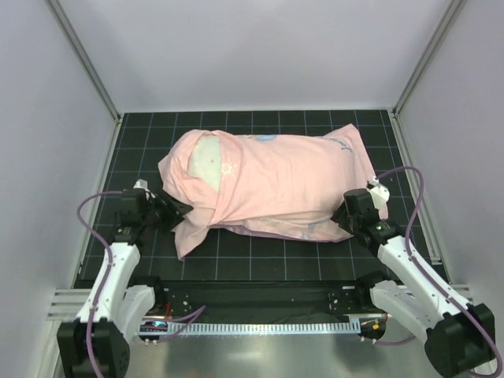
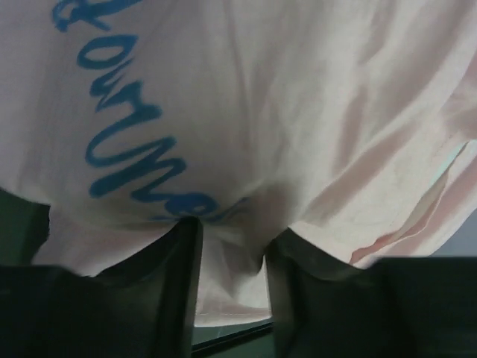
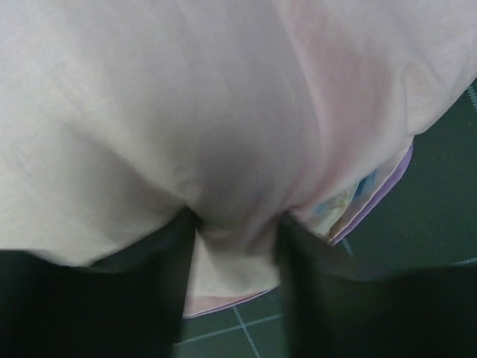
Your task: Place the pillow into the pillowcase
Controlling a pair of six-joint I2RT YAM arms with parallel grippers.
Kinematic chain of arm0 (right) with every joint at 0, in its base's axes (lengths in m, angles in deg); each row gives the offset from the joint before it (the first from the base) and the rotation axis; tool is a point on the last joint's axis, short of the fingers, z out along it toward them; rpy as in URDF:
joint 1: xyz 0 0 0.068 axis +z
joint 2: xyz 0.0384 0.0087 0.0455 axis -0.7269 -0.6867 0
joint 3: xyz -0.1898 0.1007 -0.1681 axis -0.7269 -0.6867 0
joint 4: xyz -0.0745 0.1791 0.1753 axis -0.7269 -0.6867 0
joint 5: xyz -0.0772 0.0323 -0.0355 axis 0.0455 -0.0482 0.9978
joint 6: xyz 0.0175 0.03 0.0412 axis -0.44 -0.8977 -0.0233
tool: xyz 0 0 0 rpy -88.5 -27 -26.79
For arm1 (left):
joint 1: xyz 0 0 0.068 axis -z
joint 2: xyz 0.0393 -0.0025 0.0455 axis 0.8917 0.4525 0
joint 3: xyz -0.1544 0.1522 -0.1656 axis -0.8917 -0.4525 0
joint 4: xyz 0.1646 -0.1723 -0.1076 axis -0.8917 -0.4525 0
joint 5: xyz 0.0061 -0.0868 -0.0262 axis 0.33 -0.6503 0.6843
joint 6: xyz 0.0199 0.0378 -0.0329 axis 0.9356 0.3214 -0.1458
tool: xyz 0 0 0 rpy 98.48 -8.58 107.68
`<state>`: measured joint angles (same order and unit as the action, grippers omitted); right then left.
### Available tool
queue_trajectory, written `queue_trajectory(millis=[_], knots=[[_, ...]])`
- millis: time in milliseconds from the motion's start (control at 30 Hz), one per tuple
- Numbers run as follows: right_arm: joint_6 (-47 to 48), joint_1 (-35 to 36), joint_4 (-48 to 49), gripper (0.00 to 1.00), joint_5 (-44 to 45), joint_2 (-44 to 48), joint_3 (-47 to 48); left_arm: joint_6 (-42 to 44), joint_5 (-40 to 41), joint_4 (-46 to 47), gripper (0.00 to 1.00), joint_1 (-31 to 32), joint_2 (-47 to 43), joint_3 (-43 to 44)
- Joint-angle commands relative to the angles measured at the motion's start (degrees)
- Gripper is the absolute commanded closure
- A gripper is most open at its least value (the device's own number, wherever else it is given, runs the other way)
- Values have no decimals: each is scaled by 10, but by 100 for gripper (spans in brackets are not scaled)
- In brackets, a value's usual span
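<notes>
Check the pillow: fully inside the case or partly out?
Partly out. In the top view, bare white pillow shows at the open left end of the case; pink fabric covers the rest.

So the surface is a black mat with a thin light grid on it, boxed in by pale walls. Pretty much the only thing lying on it is the pillowcase, pale pink side out, sprawled left to right across the middle with bare mat all round. The white pillow peeks out at its left end, and a loose flap trails toward the near left.
</notes>
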<state>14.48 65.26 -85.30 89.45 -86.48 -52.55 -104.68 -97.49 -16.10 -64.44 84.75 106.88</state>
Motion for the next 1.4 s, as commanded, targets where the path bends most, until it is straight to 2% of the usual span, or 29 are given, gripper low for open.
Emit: queue_trajectory(millis=[0, 33, 67, 100, 200, 267, 367, 400, 467, 500, 567, 600, 667, 733, 767, 800, 833, 867, 900, 933, 1000, 1067, 1100, 1133, 1167, 1200, 1367], knots=[[-3, 0, 39, 70, -8, -24, 70, -17, -16, 152, 66, 8, 71, 13], [1, 2, 24, 79, -2, -15, 81, 12, -21, 145, 95, 8, 101, 26], [7, 3, 16, 86, 2, 8, 90, 28, -18, 131, 100, 8, 108, 61], [14, 2, 5, 96, 7, 24, 114, 44, -12, 110, 100, 8, 109, 77], [48, 2, -65, 96, 20, 89, 171, 79, 21, 34, 100, 7, 47, 124], [77, 2, -99, 96, -13, 124, 200, 97, 33, -16, 100, 8, -18, 153], [112, 2, -125, 96, -69, 181, 263, 143, 37, -132, 100, 8, -69, 247], [120, 2, -138, 96, -105, 194, 302, 157, 43, -194, 100, 9, -73, 310], [136, 2, -157, 96, -127, 193, 353, 172, 57, -242, 100, 7, -78, 369], [142, 2, -169, 96, -132, 186, 411, 181, 64, -271, 100, 8, -74, 396], [165, 2, -199, 96, -125, 153, 468, 184, 68, -286, 100, 8, -60, 469], [173, 2, -206, 96, -98, 138, 515, 186, 71, -286, 100, 8, -31, 488], [201, 2, -223, 96, -65, 73, 557, 182, 76, -283, 100, 8, 11, 537], [207, 2, -250, 96, -32, 13, 619, 173, 57, -274, 100, 8, 95, 570], [209, 1, -258, 96, -26, -52, 641, 165, 51, -268, 100, 8, 123, 595], [211, 1, -262, 87, -25, -91, 679, 153, 47, -243, 100, 8, 150, 604], [216, -5, -259, 63, -29, -126, 699, 133, 41, -229, 65, 8, 207, 612], [217, -9, -260, 1, -35, -196, 750, 127, 35, -220, 33, 8, 235, 653], [216, -12, -285, 0, -35, -229, 787, 123, 37, -244, 11, 8, 271, 684], [212, -14, -309, 0, -31, -259, 830, 120, 39, -272, 1, 8, 324, 731], [210, -14, -351, 0, -43, -306, 931, 135, 38, -323, 0, 25, 354, 814], [213, -14, -314, 0, -81, -282, 918, 140, 53, -306, 0, 25, 323, 805], [219, -15, -280, 0, -95, -228, 852, 143, 69, -277, 0, 25, 307, 771], [226, -14, -208, 0, -110, -201, 810, 145, 79, -270, 0, 25, 287, 756], [225, -14, -179, 0, -130, -176, 736, 151, 86, -265, 0, 25, 258, 740], [227, -14, -141, 0, -142, -136, 707, 153, 90, -258, 0, 25, 243, 712], [224, -14, -102, 0, -243, -100, 576, 139, 16, -199, 0, 26, 178, 607]])
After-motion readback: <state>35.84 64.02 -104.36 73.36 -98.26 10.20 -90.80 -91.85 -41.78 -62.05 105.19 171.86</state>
